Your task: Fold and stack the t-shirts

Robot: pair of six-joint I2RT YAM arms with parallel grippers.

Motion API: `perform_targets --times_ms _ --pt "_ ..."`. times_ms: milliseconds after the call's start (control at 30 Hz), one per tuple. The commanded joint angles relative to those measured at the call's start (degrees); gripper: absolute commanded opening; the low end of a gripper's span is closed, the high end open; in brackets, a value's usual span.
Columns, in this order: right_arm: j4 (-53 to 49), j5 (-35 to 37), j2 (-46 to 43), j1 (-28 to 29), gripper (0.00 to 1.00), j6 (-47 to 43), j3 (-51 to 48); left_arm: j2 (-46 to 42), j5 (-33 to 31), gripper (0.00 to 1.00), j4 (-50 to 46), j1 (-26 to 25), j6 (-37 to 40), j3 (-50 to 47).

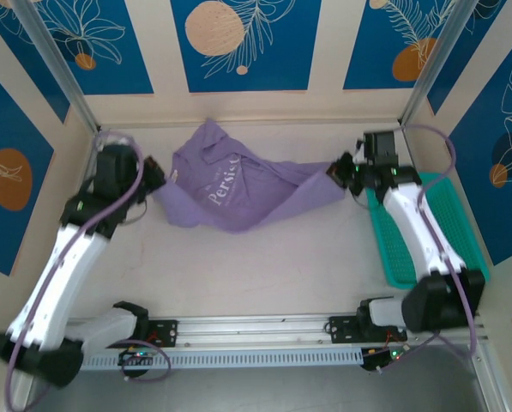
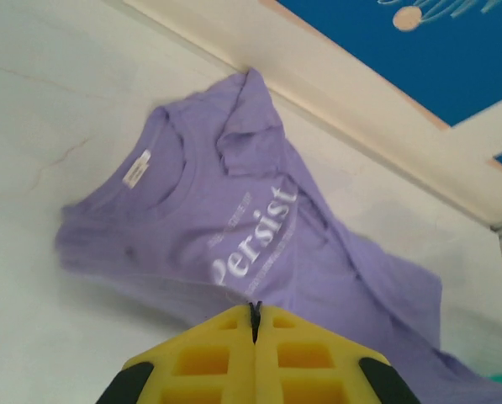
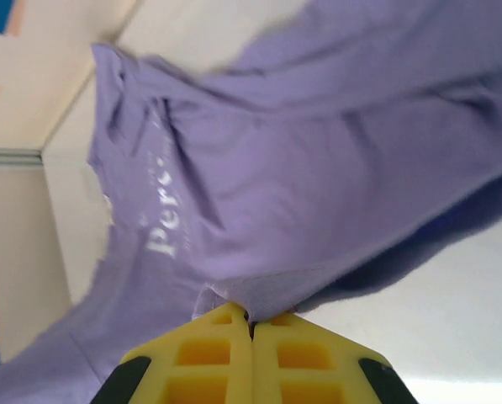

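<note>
One lavender-purple short-sleeved cotton t-shirt (image 1: pixel 238 190) lies on the pale table (image 1: pixel 256 266), bunched toward the back wall with its white "Persist" lettering facing up. I count two grippers. My left gripper (image 1: pixel 159 182) has its jaws closed at the shirt's left edge. Its yellow fingers (image 2: pixel 217 353) appear to nip the hem, though the contact is hard to make out. My right gripper (image 1: pixel 334 172) is clamped on a fold of fabric at the shirt's right end. One teal plastic mesh basket (image 1: pixel 457 225) sits beneath the right arm, just right of the shirt.
</note>
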Motion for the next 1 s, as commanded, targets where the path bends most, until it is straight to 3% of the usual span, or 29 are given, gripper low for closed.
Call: perform_targets --times_ms 0,67,133,200,233,267,333,400,467,567,667,833,967 --pt "0.8 -2.8 11.7 -2.0 0.0 2.7 17.8 15.2 9.0 0.0 4.7 5.3 -2.4 14.8" --pt "-1.5 -4.2 19.8 -3.2 0.0 4.4 31.9 26.8 13.8 0.0 1.7 7.1 -1.6 32.4" --pt "-7.0 -5.2 29.0 -3.7 0.0 5.1 51.4 42.5 17.7 0.0 -8.0 7.8 1.1 62.9" --pt "-13.5 -7.5 39.1 -3.9 0.0 6.4 72.7 56.4 24.3 0.0 -10.9 9.0 -0.2 92.6" --pt "-15.7 -10.2 44.1 -4.2 0.0 7.9 84.4 60.7 28.4 0.0 -7.7 10.1 -3.5 102.5" --pt "-16.5 -11.9 47.3 -4.6 0.0 9.2 92.9 59.7 32.0 0.0 -2.3 11.0 -6.6 101.7" --pt "-16.1 -13.3 49.4 -5.1 0.0 11.0 101.4 51.3 33.0 0.0 5.2 11.6 -4.9 89.3" --pt "-13.2 -14.4 43.9 -5.3 0.0 9.7 95.6 42.4 32.2 0.0 9.3 11.0 0.6 76.9" --pt "-7.2 -16.1 34.8 -5.2 0.0 6.2 83.0 35.0 33.7 0.0 11.9 11.0 4.3 67.8" --pt "4.3 -14.6 19.3 -4.6 0.0 1.9 60.9 26.2 35.7 0.0 7.4 10.9 12.1 63.0" --pt "7.2 -13.3 7.9 -4.2 0.0 1.5 43.2 13.8 36.0 0.0 4.1 10.9 15.8 48.7" --pt "5.9 -14.1 -7.1 -0.8 0.0 -2.2 12.9 -13.4 34.3 0.0 3.3 10.8 11.2 5.3" --pt "-1.1 -13.8 -16.6 2.5 0.0 -4.7 -7.6 -32.5 28.4 0.0 -12.1 10.7 7.6 -17.1"
